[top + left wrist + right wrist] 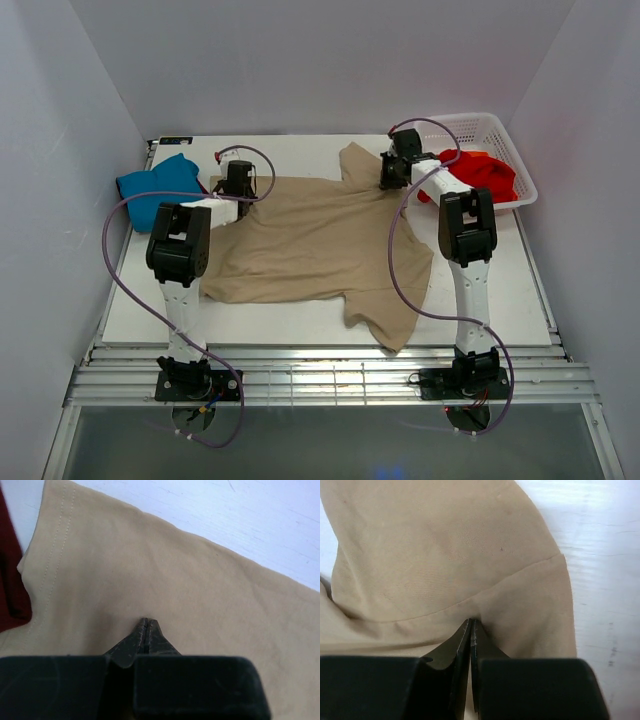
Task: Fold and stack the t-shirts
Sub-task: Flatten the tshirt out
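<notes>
Since the left gripper (145,626) is shut with its tips only resting on the soft tan-beige t-shirt (320,240), it should grip the cloth before both grippers lift together, keeping it taut.

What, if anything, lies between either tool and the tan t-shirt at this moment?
Nothing visible. The left tool is shut with its tips right on the tan t-shirt near its hem; the right tool is shut on the cloth at a sleeve seam.
</notes>
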### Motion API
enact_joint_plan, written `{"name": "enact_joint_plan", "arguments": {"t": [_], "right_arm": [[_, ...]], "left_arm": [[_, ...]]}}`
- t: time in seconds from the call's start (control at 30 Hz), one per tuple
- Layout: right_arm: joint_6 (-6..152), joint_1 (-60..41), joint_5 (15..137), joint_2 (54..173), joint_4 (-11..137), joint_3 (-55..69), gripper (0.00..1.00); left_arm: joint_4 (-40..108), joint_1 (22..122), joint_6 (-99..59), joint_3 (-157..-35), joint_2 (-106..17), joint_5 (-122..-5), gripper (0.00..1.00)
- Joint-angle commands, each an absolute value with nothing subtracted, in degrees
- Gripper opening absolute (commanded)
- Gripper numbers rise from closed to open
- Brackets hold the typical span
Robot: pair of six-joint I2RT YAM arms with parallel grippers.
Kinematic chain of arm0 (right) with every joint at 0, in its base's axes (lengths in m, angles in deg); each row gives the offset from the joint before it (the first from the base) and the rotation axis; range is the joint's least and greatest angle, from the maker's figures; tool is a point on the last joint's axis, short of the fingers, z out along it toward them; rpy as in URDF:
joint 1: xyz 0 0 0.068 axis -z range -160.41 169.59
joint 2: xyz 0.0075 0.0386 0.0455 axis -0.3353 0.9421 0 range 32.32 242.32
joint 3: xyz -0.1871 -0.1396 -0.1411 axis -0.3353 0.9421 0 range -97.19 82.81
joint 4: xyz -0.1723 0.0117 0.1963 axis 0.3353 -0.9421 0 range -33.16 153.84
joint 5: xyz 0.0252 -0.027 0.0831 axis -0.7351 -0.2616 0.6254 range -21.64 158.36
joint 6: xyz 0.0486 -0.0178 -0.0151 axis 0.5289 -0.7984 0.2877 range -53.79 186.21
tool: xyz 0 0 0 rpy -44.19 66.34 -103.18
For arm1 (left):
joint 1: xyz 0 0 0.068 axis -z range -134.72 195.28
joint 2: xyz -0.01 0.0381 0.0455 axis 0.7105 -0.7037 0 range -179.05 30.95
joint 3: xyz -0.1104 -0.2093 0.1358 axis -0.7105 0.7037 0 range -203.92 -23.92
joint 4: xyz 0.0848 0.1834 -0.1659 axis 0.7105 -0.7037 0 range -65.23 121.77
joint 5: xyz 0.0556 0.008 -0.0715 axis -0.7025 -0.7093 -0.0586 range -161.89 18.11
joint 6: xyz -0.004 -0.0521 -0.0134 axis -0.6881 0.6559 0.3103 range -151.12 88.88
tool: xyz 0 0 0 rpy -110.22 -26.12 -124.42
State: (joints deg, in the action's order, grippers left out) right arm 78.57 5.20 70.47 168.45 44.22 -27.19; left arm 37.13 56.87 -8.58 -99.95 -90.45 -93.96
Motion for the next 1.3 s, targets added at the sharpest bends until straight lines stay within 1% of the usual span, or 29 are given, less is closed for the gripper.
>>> {"name": "enact_joint_plan", "arguments": {"t": [0.0, 0.17, 0.33, 0.47, 0.57, 0.6, 0.63, 0.67, 0.7, 0.73, 0.8, 0.83, 0.87, 0.93, 0.97, 1.0, 1.07, 1.1, 1.17, 1.2, 1.23, 1.27], "right_arm": [[80.4, 8.2, 67.1, 170.5, 40.6, -30.0, 0.08], [81.6, 10.7, 67.8, 173.5, 39.9, -36.8, 0.08], [81.1, 11.8, 74.9, 179.0, 41.2, -45.6, 0.09], [80.9, 12.7, 82.8, 179.2, 48.3, -44.8, 0.11], [80.2, 12.7, 85.2, 172.7, 56.1, -35.8, 0.17], [79.6, 12.7, 86.0, 167.2, 60.9, -32.5, 0.19], [79.4, 12.6, 86.1, 164.2, 63.1, -24.9, 0.23], [79.1, 12.6, 85.9, 161.0, 66.4, -21.1, 0.24], [78.3, 12.6, 85.4, 154.6, 68.7, -17.4, 0.27], [78.0, 12.5, 84.7, 151.7, 71.7, -11.4, 0.28], [77.0, 12.2, 82.3, 144.3, 71.6, -7.7, 0.32], [76.2, 12.0, 81.6, 142.6, 68.6, -5.9, 0.34], [76.1, 11.9, 80.8, 140.9, 66.8, -5.1, 0.35], [75.7, 11.8, 80.9, 136.4, 63.9, -3.2, 0.43], [75.5, 11.6, 80.8, 135.1, 59.1, -1.4, 0.44], [75.3, 11.3, 80.5, 132.8, 56.6, -0.6, 0.44], [74.7, 10.1, 79.3, 129.8, 50.2, 3.2, 0.43], [74.7, 9.7, 78.6, 125.7, 49.5, 5.6, 0.43], [74.5, 8.3, 77.9, 120.8, 50.3, 10.7, 0.44], [74.3, 7.8, 77.3, 116.2, 51.1, 15.3, 0.46], [74.0, 7.5, 77.3, 114.3, 52.0, 17.3, 0.53], [73.8, 7.4, 77.5, 112.7, 52.1, 18.6, 0.54]], "left_arm": [[35.6, 55.9, -7.4, -101.4, -90.8, -92.8, 0.0], [36.5, 55.8, -6.9, -102.8, -91.5, -91.8, 0.0], [39.2, 55.9, -9.5, -105.5, -94.1, -86.9, 0.0], [38.4, 55.9, -10.9, -109.9, -95.7, -84.9, 0.0], [38.7, 56.2, -11.9, -111.3, -93.5, -85.2, 0.0], [39.2, 56.3, -12.2, -110.9, -92.4, -85.6, 0.0], [39.5, 56.5, -12.4, -110.7, -91.1, -86.0, 0.0], [40.0, 56.9, -12.7, -110.1, -87.8, -86.4, 0.0], [40.3, 57.2, -12.7, -108.7, -85.9, -86.7, 0.0], [40.6, 57.5, -12.7, -107.9, -83.9, -87.0, 0.0], [41.3, 58.7, -12.7, -105.5, -77.0, -88.6, 0.0], [41.3, 59.2, -12.6, -103.0, -74.8, -89.1, 0.0], [41.3, 60.0, -12.6, -101.7, -72.7, -89.6, 0.06], [37.5, 60.8, -10.7, -99.6, -67.3, -90.6, 0.17], [35.4, 61.5, -9.9, -99.2, -65.7, -89.9, 0.31], [30.6, 61.7, -7.2, -98.7, -64.2, -87.3, 0.38], [24.3, 62.7, -3.9, -98.7, -61.1, -84.5, 0.42], [19.3, 63.2, -1.8, -98.5, -60.1, -83.6, 0.42], [15.2, 64.8, -0.5, -97.2, -57.2, -79.9, 0.42], [12.1, 65.7, -0.2, -96.5, -56.1, -79.4, 0.42], [11.4, 66.9, -0.2, -95.4, -54.7, -79.5, 0.42], [11.2, 68.9, -0.4, -94.2, -51.3, -79.5, 0.42]]}}
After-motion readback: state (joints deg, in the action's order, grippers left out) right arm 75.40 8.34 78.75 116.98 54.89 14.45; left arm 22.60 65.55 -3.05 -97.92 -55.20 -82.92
